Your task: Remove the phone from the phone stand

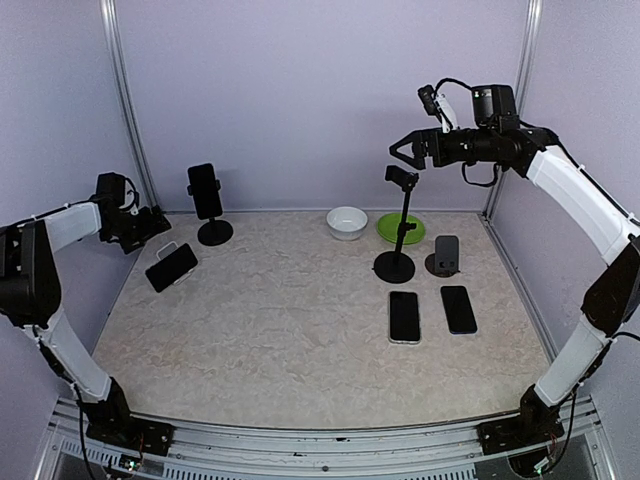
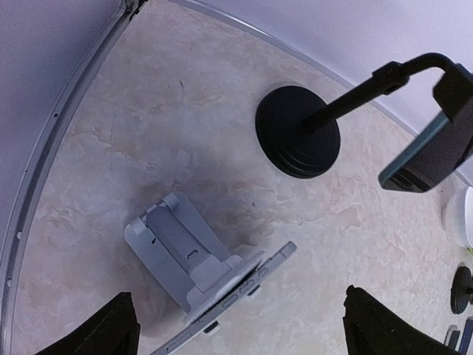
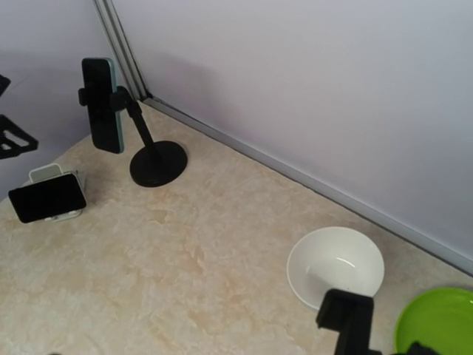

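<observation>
Both wide open and empty: left hand (image 1: 158,224) near the propped phone (image 1: 172,268), right hand (image 1: 403,152) aloft.

Both arms extended; left fingers (image 2: 103,329) and right fingers (image 1: 412,143) spread apart.

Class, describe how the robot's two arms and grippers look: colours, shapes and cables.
Both arms alternate white tubular links with black joint housings: see the left arm and right arm. Each ends in a black two-finger gripper, the left gripper and right gripper, with wedge-shaped fingers. A black cable loops by the right wrist. No markings are legible.
</observation>
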### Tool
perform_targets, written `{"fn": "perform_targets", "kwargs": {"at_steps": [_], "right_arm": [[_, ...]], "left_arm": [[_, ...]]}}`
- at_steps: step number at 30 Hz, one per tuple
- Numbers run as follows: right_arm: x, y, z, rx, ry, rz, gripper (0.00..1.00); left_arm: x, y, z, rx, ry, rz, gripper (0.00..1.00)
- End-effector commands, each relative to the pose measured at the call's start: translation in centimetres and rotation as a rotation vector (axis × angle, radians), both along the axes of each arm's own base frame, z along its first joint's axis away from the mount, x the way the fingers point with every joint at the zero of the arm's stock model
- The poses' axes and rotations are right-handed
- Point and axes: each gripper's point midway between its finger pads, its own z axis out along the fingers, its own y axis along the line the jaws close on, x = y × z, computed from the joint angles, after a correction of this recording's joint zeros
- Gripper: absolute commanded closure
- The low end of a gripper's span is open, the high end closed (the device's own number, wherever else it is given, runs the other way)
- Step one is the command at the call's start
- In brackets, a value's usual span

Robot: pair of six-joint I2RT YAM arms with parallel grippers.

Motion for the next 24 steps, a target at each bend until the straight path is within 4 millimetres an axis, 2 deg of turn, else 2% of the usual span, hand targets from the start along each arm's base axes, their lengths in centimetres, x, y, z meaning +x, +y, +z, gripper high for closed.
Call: {"fn": "perform_targets", "kwargs": {"at_steps": [1, 8, 13, 24], "right_arm": [[0.4, -0.4, -0.1, 0.0, 0.012, -0.012, 0.0], [0.6, -0.2, -0.5, 0.019, 0.031, -0.015, 0.0], [0.7, -0.2, -0.6, 0.02, 0.034, -0.016, 0.0], [0.4, -0.5, -0.7, 0.02, 0.04, -0.026, 0.0]], "left_arm": [[0.5, 0.7, -1.3, 0.035, 0.07, 0.153, 0.05], [0.0, -1.1, -2.7, 0.119, 0.086, 0.388, 0.01], [0.1, -0.8, -4.1, 0.202, 0.178, 0.531, 0.02], [0.0, -0.6, -5.9, 0.267, 0.243, 0.567, 0.08]]}}
